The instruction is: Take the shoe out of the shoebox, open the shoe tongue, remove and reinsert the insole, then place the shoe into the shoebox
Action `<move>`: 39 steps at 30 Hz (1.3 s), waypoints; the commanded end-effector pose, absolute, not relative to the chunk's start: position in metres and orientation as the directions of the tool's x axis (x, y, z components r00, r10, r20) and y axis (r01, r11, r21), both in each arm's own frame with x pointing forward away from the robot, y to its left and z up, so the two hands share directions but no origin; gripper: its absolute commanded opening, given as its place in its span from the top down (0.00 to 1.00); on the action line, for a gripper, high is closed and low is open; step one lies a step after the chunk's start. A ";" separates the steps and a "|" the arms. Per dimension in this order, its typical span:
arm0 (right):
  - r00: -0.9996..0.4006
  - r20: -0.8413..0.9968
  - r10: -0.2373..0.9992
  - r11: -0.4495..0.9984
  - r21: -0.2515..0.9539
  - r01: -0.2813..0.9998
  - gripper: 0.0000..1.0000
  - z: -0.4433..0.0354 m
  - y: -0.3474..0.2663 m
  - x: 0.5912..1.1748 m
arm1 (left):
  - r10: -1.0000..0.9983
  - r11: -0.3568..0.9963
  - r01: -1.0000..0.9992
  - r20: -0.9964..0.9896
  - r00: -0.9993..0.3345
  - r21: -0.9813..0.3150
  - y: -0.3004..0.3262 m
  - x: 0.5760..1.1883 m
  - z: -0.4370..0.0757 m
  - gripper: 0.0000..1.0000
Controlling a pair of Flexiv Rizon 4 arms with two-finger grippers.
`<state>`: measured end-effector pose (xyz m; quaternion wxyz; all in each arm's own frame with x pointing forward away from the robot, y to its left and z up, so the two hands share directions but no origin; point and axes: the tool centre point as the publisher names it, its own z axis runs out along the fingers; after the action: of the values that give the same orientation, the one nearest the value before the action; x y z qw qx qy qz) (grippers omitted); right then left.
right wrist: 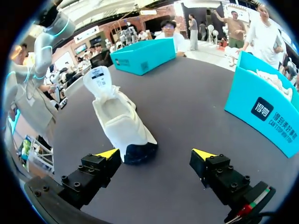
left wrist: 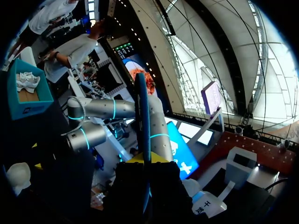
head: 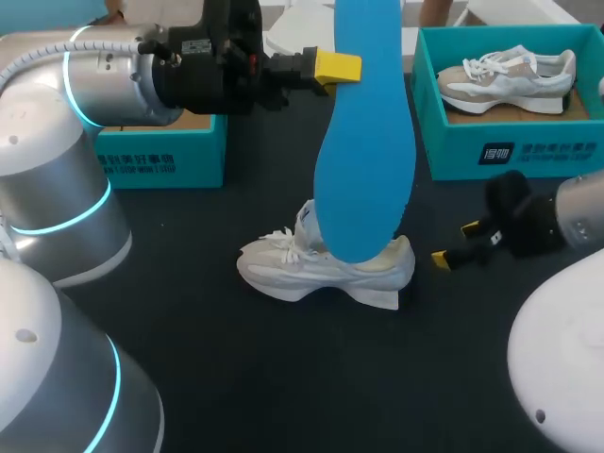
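My left gripper [head: 337, 68] is high above the table's far side and shut on a long blue insole [head: 363, 142], which hangs down with its lower end over the shoe. The left wrist view shows the insole [left wrist: 142, 116] edge-on, pinched in that gripper [left wrist: 145, 161]. The white and beige sneaker [head: 326, 267] stands on the dark table with its tongue pulled up. My right gripper [head: 454, 243] is low over the table just right of the shoe's heel, open and holding nothing. From the right wrist, the shoe [right wrist: 119, 119] lies just ahead of one fingertip of the open gripper [right wrist: 156, 154].
A teal shoebox [head: 514, 156] at the back right holds a second sneaker [head: 507, 78]. Another teal box [head: 170, 156] stands at the back left, under my left arm. The two boxes [right wrist: 266, 112] [right wrist: 145, 56] also show from the right wrist.
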<state>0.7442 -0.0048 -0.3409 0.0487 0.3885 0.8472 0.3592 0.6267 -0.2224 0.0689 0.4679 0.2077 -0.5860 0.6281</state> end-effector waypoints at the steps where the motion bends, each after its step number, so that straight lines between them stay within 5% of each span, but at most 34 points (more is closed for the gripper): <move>1: -0.694 0.350 0.629 0.624 0.304 0.719 0.00 -0.342 -0.006 0.755 | 0.346 0.125 -0.831 0.808 -0.476 -0.542 -0.224 0.627 0.069 1.00; 13: -0.590 0.075 0.804 0.570 0.185 0.800 0.00 -0.322 -0.008 0.771 | 0.346 0.125 -0.831 0.808 -0.476 -0.542 -0.224 0.627 0.069 1.00; 21: -0.583 0.040 0.812 0.541 0.325 0.776 0.00 -0.319 -0.016 0.769 | 0.346 0.125 -0.831 0.808 -0.476 -0.542 -0.224 0.627 0.069 1.00; 31: -0.583 0.040 0.812 0.541 0.325 0.776 0.00 -0.319 -0.016 0.769 | 0.346 0.125 -0.831 0.808 -0.476 -0.542 -0.224 0.627 0.069 1.00; 35: -0.372 -0.232 0.899 0.436 0.395 0.809 0.00 -0.324 -0.034 0.765 | 0.346 0.125 -0.831 0.808 -0.476 -0.542 -0.224 0.627 0.069 1.00; 39: -0.181 -0.344 0.922 0.361 0.585 0.726 0.00 -0.317 -0.043 0.764 | 0.346 0.125 -0.831 0.808 -0.476 -0.542 -0.224 0.627 0.069 1.00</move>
<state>0.7745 -0.0499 -0.3350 0.1601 0.4819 0.8348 0.2128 0.6267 -0.2224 0.0689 0.4679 0.2077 -0.5860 0.6281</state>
